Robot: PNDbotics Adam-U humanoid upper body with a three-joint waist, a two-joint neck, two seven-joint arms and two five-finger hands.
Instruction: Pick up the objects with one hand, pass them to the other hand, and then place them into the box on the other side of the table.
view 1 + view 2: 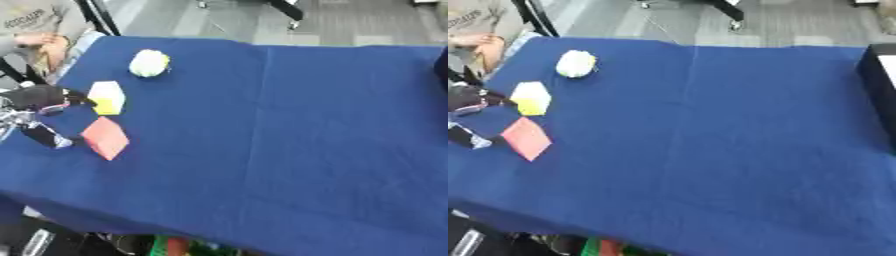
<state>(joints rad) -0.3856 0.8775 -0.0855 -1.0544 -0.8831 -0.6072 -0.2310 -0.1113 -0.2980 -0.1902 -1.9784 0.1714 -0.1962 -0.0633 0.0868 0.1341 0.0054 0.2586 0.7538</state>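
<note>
Three objects lie at the left of the blue table [306, 125]: a pale yellow-white ball [149, 63] at the back, a yellow block [108, 97] in front of it, and a red block [106, 137] nearest me. My left hand [37, 98] comes in from the left edge and is open. Its upper fingers reach toward the yellow block's left side, and a lower finger [45, 136] points at the red block's left corner. It holds nothing. A dark box [876, 75] shows at the table's right edge. My right hand is out of sight.
The table's front edge runs askew along the bottom, with green and red things [175, 246] on the floor below it. A black chair base [289, 10] stands on the grey floor beyond the far edge.
</note>
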